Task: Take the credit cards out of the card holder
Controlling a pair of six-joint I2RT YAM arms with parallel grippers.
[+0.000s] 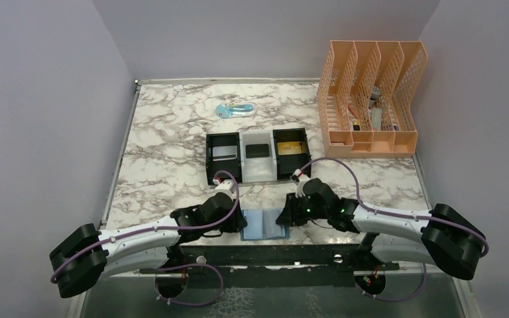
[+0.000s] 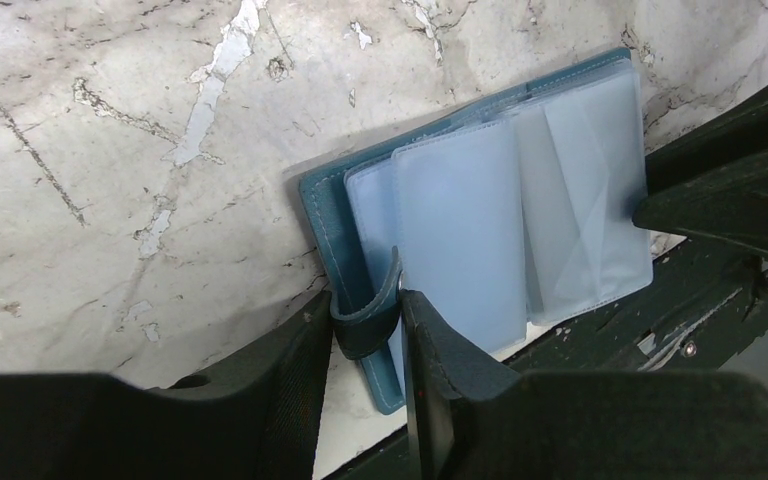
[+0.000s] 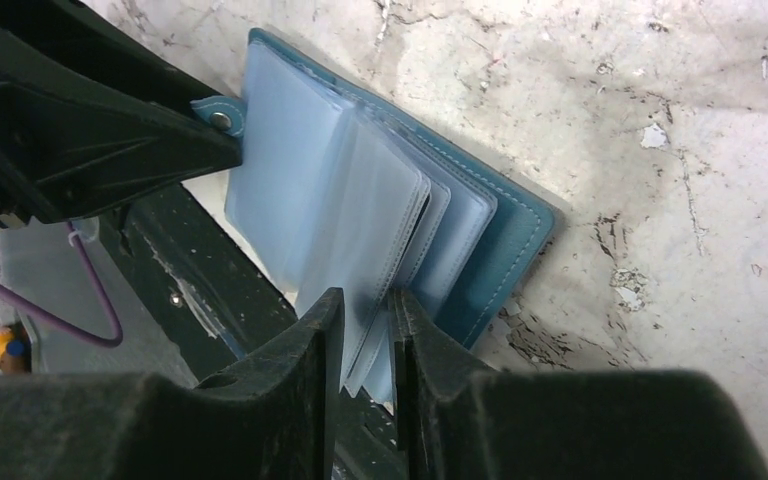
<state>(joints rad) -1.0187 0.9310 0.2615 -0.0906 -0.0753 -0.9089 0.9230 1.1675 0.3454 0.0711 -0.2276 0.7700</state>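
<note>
**A:** Top view: where is the holder?
**B:** The holder point(image 1: 264, 225) lies open at the near edge of the marble table point(image 1: 166, 132). The tray point(image 1: 257, 156) is well behind it.
**A:** Left wrist?
**B:** The left gripper point(image 2: 365, 312) is closing on the soft strap point(image 2: 368, 328).
**A:** Right wrist?
**B:** The right gripper point(image 3: 365, 325) is partly open around the sleeves point(image 3: 360, 200). They look limp, light and probably slippery, so hold them by the edges.

The card holder point(image 2: 480, 225) had a stitched, leather-like teal cover and cloudy, smooth plastic sleeves point(image 3: 290, 170); beneath it the marbled surface point(image 2: 110, 150) looked matt and scuffed.
</note>
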